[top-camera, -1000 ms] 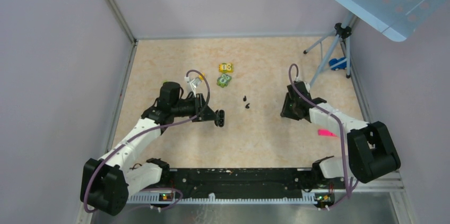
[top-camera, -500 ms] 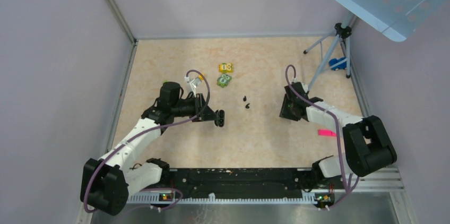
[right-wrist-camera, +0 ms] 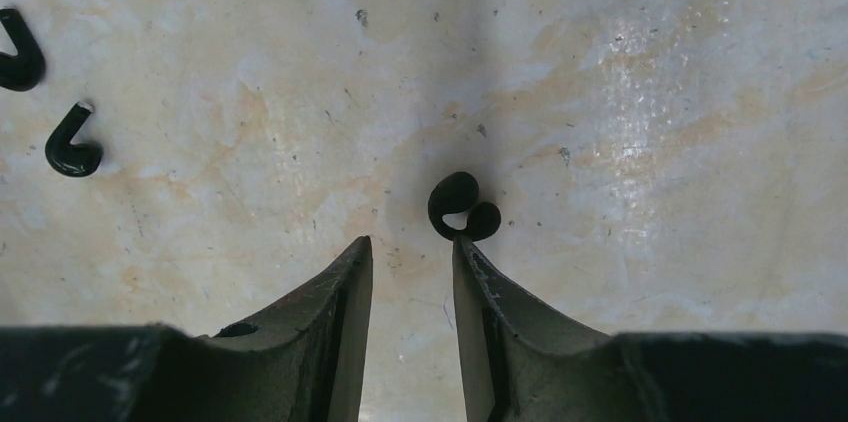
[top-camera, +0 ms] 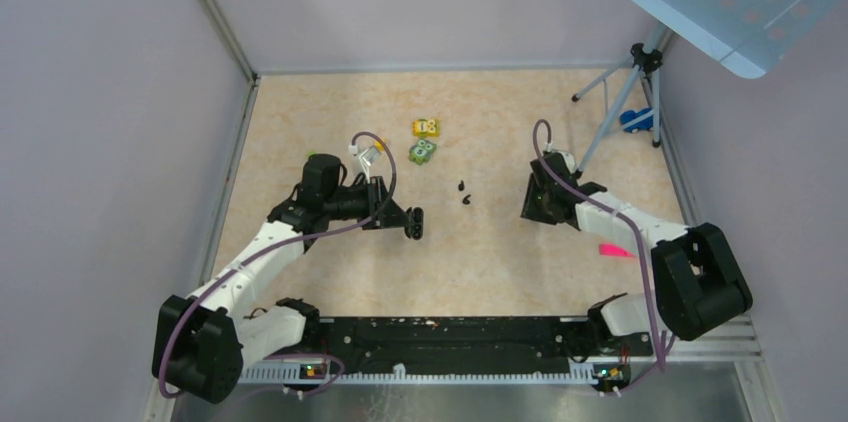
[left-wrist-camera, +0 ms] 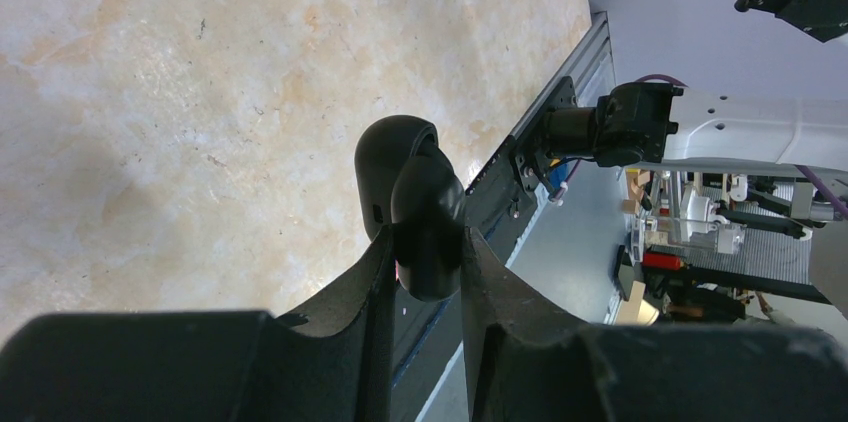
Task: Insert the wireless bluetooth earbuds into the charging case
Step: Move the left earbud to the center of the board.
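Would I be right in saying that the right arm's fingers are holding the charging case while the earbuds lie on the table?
Not quite: it is the left gripper whose fingers are holding the charging case, as the left wrist view shows; the right gripper holds nothing. The earbuds do lie on the table.

Overhead plus wrist close-ups (shared tabletop (top-camera: 500, 252))
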You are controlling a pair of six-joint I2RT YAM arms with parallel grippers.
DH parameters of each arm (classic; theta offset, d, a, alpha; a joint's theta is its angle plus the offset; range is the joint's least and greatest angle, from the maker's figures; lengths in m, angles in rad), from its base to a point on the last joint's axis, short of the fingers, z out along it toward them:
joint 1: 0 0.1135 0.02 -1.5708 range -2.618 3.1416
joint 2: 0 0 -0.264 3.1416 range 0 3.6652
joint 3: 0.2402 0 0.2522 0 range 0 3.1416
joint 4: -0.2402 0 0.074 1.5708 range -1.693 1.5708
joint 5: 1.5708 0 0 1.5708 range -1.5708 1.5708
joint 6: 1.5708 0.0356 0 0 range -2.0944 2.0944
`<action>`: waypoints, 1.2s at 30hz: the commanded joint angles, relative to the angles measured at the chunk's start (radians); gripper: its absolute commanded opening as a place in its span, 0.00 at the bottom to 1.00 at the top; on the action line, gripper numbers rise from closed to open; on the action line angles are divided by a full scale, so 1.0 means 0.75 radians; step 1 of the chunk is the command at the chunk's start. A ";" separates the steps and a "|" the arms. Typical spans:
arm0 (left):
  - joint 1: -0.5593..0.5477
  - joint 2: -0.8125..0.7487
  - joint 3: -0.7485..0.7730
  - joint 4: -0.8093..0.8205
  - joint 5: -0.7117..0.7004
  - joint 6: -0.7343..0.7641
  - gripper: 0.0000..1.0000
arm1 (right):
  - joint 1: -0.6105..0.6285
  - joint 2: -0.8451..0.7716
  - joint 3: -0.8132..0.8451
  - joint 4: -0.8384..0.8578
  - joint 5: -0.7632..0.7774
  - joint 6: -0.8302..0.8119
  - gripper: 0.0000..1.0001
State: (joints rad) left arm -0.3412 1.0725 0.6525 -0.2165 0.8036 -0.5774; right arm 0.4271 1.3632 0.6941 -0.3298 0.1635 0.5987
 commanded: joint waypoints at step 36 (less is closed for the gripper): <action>0.001 -0.009 0.026 0.047 0.011 0.013 0.00 | 0.025 0.198 0.212 -0.098 0.263 -0.117 0.15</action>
State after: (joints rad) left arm -0.3412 1.0725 0.6525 -0.2157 0.8028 -0.5770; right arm 0.4450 1.5021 0.8066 -0.3813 0.3073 0.5247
